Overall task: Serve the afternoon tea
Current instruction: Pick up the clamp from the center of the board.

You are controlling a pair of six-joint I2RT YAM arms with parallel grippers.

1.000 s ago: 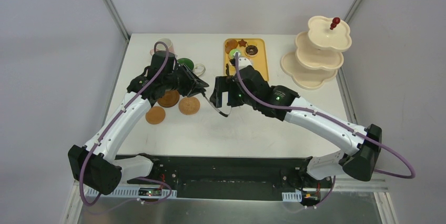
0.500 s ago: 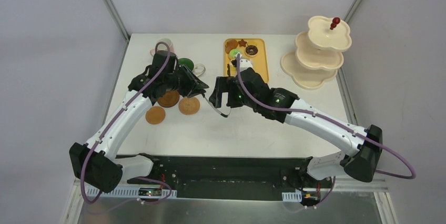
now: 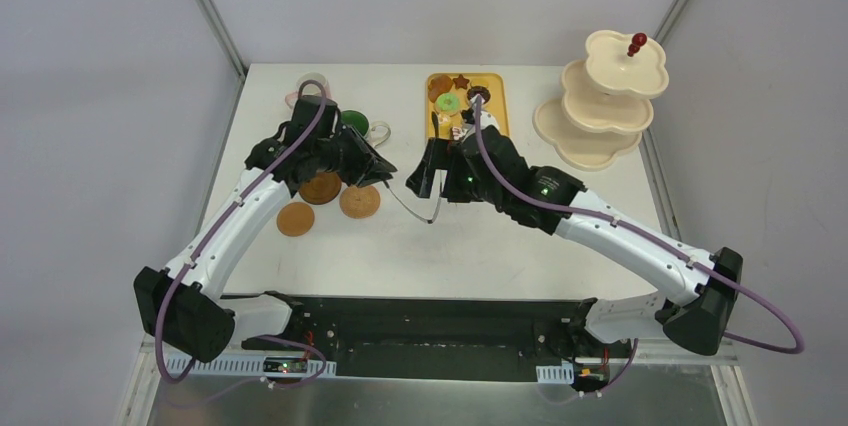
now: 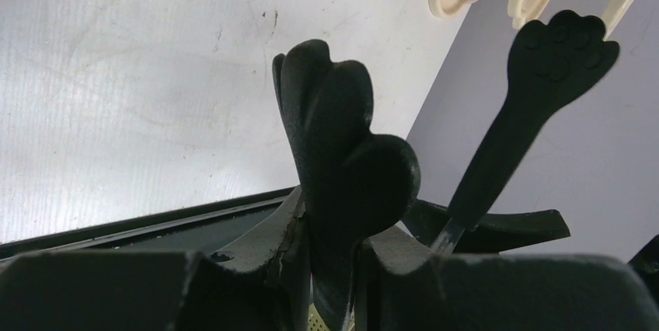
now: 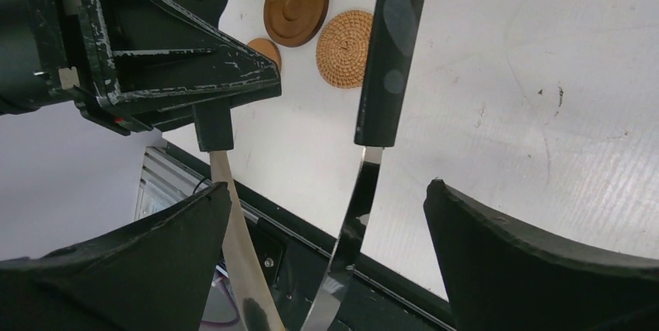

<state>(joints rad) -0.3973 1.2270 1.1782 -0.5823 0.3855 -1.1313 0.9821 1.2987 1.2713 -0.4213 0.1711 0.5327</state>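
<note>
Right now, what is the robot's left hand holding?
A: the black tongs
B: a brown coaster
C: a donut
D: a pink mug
A: the left gripper is clamped on one paw-tipped arm of the black tongs, and the tongs' other arm stands free beside it.

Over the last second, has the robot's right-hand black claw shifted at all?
Yes. The right gripper has shifted a little to the right, closer to the near end of the yellow rectangular tray, which has not moved.
</note>
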